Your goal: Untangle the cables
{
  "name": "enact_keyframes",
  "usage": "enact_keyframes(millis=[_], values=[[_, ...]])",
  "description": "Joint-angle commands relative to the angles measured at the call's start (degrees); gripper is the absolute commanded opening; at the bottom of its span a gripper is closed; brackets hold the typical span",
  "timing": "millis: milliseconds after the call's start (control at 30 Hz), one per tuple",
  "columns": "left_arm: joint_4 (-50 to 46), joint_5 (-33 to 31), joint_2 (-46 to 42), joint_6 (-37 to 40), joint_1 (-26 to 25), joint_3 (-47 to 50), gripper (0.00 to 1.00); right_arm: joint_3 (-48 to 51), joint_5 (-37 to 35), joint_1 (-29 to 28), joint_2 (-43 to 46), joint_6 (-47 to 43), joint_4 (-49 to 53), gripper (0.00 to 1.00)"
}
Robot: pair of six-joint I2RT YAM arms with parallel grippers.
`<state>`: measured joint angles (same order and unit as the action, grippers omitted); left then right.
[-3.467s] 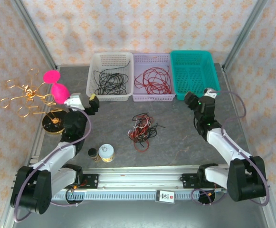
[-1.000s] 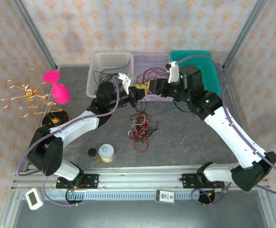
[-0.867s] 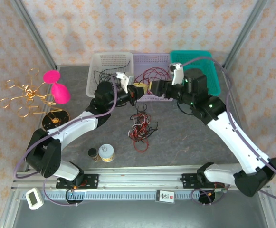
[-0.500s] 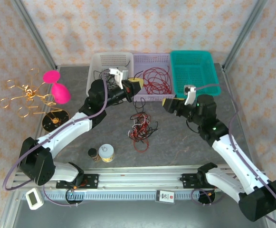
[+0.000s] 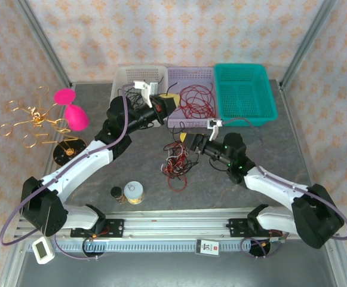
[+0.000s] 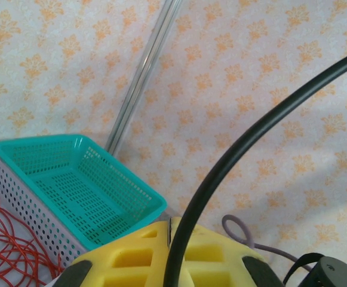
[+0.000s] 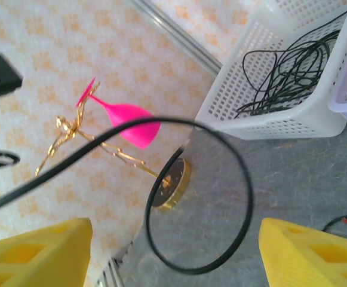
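Left arm's yellow-padded gripper (image 5: 167, 106) was pressed together on a thin black cable (image 6: 221, 167); the right arm's yellow-padded gripper (image 7: 174, 242) stood spread wide, a black loop hanging between its fingers
The small knot of thin black, red and off-white cables (image 5: 176, 162) lay on the grey table (image 5: 281, 143) just beside the right gripper, in front of the white mesh basket (image 5: 118, 107) holding black wire and the lilac mesh basket (image 5: 191, 124) holding red. The strands looked light, limp and springy, apt to slip and drag their neighbours; I judged a free outer loop or loose end the best hold, drawn gently sideways rather than from the knot's core
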<state>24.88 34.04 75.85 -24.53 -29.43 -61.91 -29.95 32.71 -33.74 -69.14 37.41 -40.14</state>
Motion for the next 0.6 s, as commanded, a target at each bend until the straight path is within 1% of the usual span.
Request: enact_keyframes(millis=[0,67,233,300,333,367,433,533,567], values=[[0.24,0.84,-2.35,-1.29,-0.19,-2.48,0.0,-1.85,-6.52,-0.43,-4.34,6.71,-6.12,0.71],[0.46,0.76,-2.44,-1.31,-0.22,-2.56,0.0,-2.81,-5.46,-0.79,-8.01,8.12,-9.09,0.68],[-0.46,0.45,-2.36,-1.1,-0.33,-3.63,0.0,-6.56,-5.72,-4.33,-14.97,9.76,-10.91,0.66],[-0.45,0.59,-2.25,-1.06,-0.32,-4.07,0.0,-7.22,-5.8,-4.91,-16.84,10.39,-11.19,0.64],[-0.52,0.38,-2.16,-0.94,-0.32,-4.46,0.0,-7.3,-6.23,-5.02,-17.81,10.94,-11.11,0.61],[-0.69,0.13,-2.12,-0.53,-0.29,-5.0,0.0,-6.95,-7.12,-5.03,-18.54,11.61,-10.81,0.56],[-2.04,-1.44,-2.05,1.03,-0.33,-6.89,0.0,-5.92,-9.45,-5.02,-19.44,11.75,-10.11,0.42],[-6.69,-5.8,-0.77,3.36,-0.26,-12.67,0.0,-4.17,-11.52,-5.02,-21.07,10.15,-10.66,0.31],[-7.81,-6.81,-0.16,4.07,-0.19,-14.79,0.0,-3.7,-12.02,-5.02,-21.93,9.64,-10.75,0.3]])
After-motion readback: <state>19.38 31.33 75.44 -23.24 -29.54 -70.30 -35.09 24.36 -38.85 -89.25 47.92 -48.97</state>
